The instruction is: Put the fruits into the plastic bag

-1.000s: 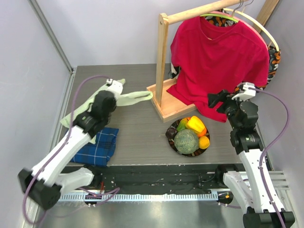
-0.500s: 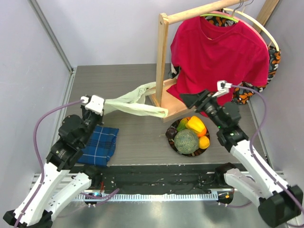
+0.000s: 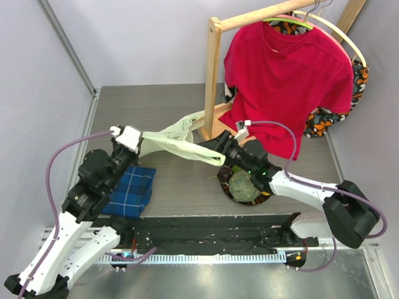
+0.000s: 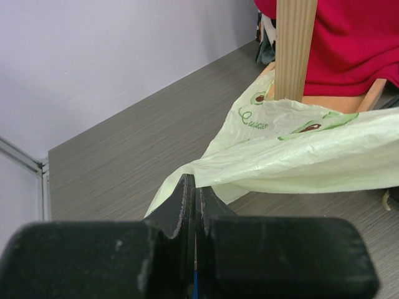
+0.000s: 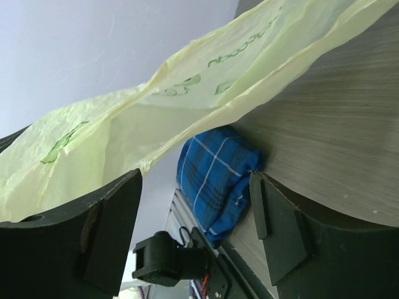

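Observation:
The pale yellow-green plastic bag [image 3: 177, 140] hangs stretched in the air between my two grippers. My left gripper [image 3: 138, 138] is shut on one end of it; in the left wrist view the jaws [image 4: 194, 182] pinch the bag [image 4: 280, 146]. My right gripper [image 3: 204, 149] is open at the bag's other end. In the right wrist view the gripper [image 5: 196, 205] gapes wide, with the bag [image 5: 156, 118] just beyond the fingertips. The netted melon [image 3: 243, 185] sits on the dark plate [image 3: 224, 189]. My right arm hides most of the other fruits.
A folded blue plaid cloth [image 3: 132, 190] lies at the near left, also in the right wrist view [image 5: 215, 180]. A wooden rack [image 3: 212, 81] with a red shirt [image 3: 287, 75] stands at the back right, its post [image 4: 294, 50] close behind the bag.
My left arm has lifted the bag higher. My right arm has swung left and down over the plate to the bag's free end.

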Motion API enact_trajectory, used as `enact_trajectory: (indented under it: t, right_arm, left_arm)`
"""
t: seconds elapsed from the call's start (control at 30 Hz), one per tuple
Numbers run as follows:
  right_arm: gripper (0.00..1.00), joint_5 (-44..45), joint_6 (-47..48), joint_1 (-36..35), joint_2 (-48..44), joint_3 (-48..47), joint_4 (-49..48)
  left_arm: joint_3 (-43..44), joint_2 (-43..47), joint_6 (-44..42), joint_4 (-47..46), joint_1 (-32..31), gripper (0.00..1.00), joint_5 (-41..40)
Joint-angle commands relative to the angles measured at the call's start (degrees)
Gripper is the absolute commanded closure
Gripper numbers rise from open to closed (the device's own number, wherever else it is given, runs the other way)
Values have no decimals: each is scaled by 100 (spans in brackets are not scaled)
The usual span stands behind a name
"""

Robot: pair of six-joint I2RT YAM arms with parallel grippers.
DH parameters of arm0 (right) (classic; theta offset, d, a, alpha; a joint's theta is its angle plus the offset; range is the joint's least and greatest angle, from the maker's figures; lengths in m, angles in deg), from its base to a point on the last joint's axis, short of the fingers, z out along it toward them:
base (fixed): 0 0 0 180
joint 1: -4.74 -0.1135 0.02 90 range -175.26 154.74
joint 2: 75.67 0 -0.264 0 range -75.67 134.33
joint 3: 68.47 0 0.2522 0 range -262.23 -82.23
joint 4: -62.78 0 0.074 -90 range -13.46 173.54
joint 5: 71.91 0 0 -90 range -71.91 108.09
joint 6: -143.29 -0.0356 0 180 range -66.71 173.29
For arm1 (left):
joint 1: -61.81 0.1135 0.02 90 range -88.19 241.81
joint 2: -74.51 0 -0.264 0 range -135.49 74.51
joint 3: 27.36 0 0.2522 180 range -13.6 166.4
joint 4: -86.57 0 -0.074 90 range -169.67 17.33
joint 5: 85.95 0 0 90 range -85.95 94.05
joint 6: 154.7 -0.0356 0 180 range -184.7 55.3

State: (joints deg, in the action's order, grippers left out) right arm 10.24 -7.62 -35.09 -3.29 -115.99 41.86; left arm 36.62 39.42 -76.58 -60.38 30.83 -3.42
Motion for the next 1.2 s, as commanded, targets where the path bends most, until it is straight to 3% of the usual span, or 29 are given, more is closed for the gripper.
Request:
enact_trajectory:
  t: [0.0,0.6,0.7,0.73,0.8,0.83,0.93,0.97,1.07,1.17]
  right_arm:
    - [23,197,-475,-209,363,-166,-1172]
    - [27,4,-818,-393,1173,-412,-1823]
    - [36,-40,-818,-411,1235,-465,-1858]
    - [50,-67,-809,-402,1243,-474,-1876]
    - [63,-102,-800,-402,1287,-500,-1937]
    - [79,-111,-748,-411,1296,-509,-1938]
    - [99,-85,-520,-411,1288,-527,-1807]
    - [99,-58,-415,-411,1279,-544,-1728]
    - [99,12,-29,-402,1209,-579,-1367]
    - [99,82,306,-420,1147,-641,-1077]
  left_arm:
    - [58,11,107,-242,13,100,228]
    - [76,-138,186,-180,4,100,711]
    - [120,-226,186,-101,13,100,1026]
    - [181,-287,186,-5,13,100,1115]
    - [251,-349,195,101,13,100,1395]
    - [339,-375,203,223,5,100,1501]
    - [628,-533,317,531,13,55,1940]
    - [725,-603,370,619,5,28,2072]
    - [1077,-666,695,866,4,2,2652]
    - [1297,-587,1125,726,4,0,3196]
